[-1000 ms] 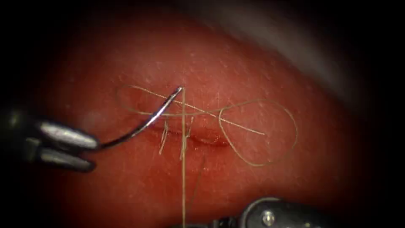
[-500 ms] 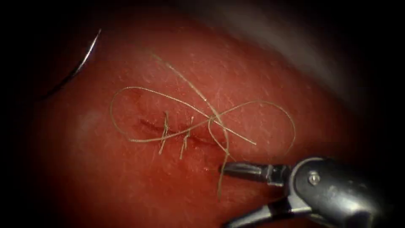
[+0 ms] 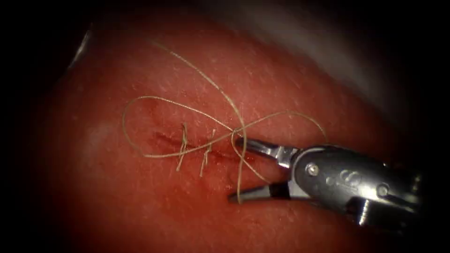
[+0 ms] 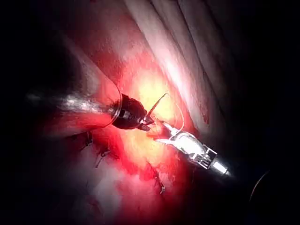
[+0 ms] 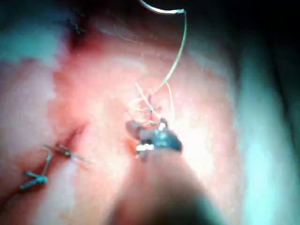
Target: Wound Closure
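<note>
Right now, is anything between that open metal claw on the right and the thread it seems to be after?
Nothing visible. The right tool has its jaws open, with a strand of thread hanging between them, over the tissue beside the cut.

Tan thread (image 3: 197, 110), red tissue (image 3: 140, 201)

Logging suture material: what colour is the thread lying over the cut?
Pale tan, the thread shows best in the endoscope view.

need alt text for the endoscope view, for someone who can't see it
The right arm's pincer comes in from the right, its jaws open around a strand of tan thread at the right end of the cut in the red tissue, holding nothing. The thread lies in two loops over the cut, beside two finished stitches.
</note>
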You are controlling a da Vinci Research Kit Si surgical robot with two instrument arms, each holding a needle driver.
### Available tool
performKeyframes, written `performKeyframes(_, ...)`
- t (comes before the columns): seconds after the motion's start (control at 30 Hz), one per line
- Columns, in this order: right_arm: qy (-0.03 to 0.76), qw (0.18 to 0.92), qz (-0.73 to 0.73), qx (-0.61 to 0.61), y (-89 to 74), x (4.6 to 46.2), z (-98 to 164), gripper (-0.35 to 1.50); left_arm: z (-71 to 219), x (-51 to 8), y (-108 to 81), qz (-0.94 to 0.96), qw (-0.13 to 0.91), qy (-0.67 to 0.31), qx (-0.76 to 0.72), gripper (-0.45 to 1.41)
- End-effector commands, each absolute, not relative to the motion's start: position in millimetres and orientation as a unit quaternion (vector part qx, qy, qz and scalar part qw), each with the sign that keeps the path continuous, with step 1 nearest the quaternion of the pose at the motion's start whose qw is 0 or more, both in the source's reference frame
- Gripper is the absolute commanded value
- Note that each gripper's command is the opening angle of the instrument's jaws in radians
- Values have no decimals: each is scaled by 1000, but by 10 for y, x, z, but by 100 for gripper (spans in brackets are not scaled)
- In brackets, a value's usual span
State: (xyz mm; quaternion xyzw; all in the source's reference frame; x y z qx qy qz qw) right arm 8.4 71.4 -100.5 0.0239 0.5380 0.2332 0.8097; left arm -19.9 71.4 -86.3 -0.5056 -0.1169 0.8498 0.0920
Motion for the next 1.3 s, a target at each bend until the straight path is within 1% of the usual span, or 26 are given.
performKeyframes(0.03,546,807,221,35,708,92,-997,111,-856,-205,711,850,92,-117,-506,-35)
performKeyframes(0.1,552,806,209,46,706,94,-995,91,-856,-206,710,850,92,-118,-506,-35)
performKeyframes(0.13,554,806,203,53,704,96,-994,84,-856,-207,710,850,92,-117,-506,-35)
performKeyframes(0.17,554,806,203,53,704,96,-994,84,-856,-207,710,850,92,-117,-506,-35)
performKeyframes(0.2,562,806,174,65,698,101,-995,14,-855,-209,709,849,92,-119,-506,-35)
performKeyframes(0.23,562,806,174,65,698,101,-995,14,-855,-209,709,849,92,-119,-506,-35)
performKeyframes(0.27,564,809,143,86,692,102,-998,-35,-854,-210,709,849,92,-118,-506,-35)
performKeyframes(0.53,552,814,133,123,670,92,-1039,-35,-845,-214,706,849,89,-118,-507,-35)
performKeyframes(0.8,566,794,114,190,632,115,-1135,-35,-838,-219,703,849,86,-118,-509,-35)
performKeyframes(0.97,578,781,106,213,619,122,-1169,-35,-838,-218,704,848,86,-118,-509,-35)
performKeyframes(1.07,592,764,73,245,613,124,-1184,-35,-837,-217,704,848,85,-119,-509,-35)
performKeyframes(1.1,589,769,82,233,618,122,-1186,-8,-837,-216,705,848,85,-119,-509,-35)
performKeyframes(1.13,587,777,90,207,623,119,-1187,59,-837,-215,705,848,85,-119,-509,-35)
performKeyframes(1.17,576,792,119,164,636,113,-1186,138,-836,-214,706,848,84,-119,-510,-35)
performKeyframes(1.2,570,797,130,150,646,106,-1186,148,-836,-212,707,848,84,-119,-510,-35)
performKeyframes(1.3,571,796,145,141,666,80,-1183,148,-833,-209,708,847,88,-122,-510,-35)
